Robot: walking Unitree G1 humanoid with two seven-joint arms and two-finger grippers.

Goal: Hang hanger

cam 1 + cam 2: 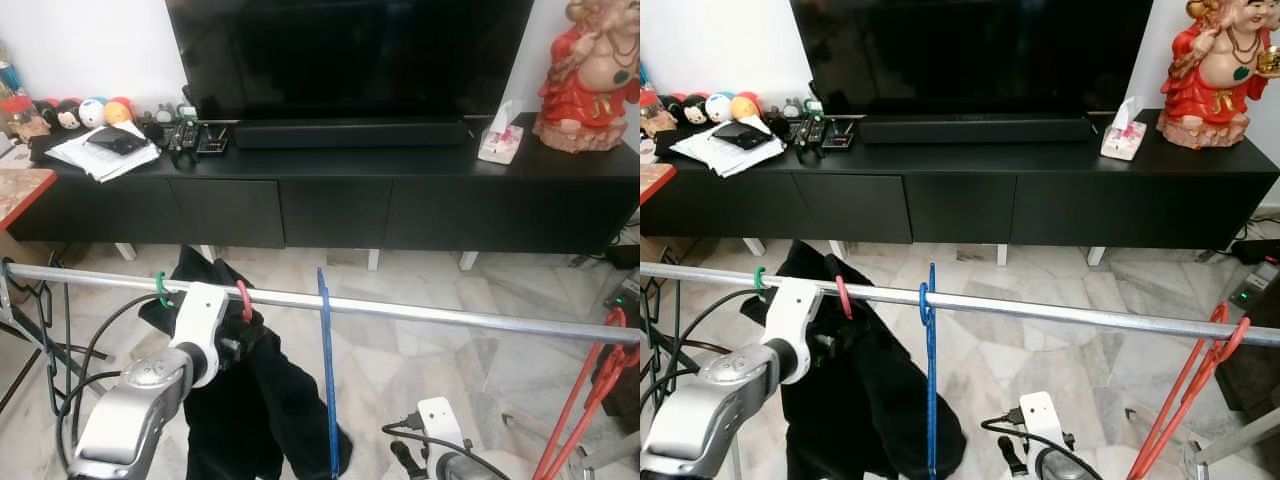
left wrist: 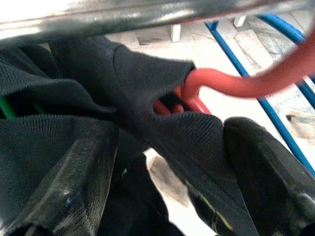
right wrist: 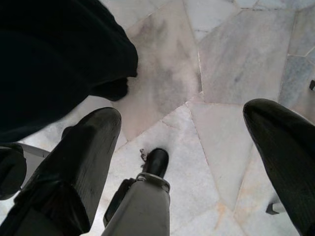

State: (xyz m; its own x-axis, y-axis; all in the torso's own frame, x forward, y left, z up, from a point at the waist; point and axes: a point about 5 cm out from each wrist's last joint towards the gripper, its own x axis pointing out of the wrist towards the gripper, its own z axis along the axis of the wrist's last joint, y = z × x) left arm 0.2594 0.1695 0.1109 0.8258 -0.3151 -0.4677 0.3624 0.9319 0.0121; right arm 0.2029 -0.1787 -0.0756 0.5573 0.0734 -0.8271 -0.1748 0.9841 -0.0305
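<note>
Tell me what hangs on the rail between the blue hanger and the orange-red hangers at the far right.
Nothing: in the right eye view the metal rail runs bare from the blue hanger to the orange-red hangers.

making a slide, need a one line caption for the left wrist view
Left gripper fingers straddle a black garment on a red hanger beneath the metal rail, blue hanger behind.
</note>
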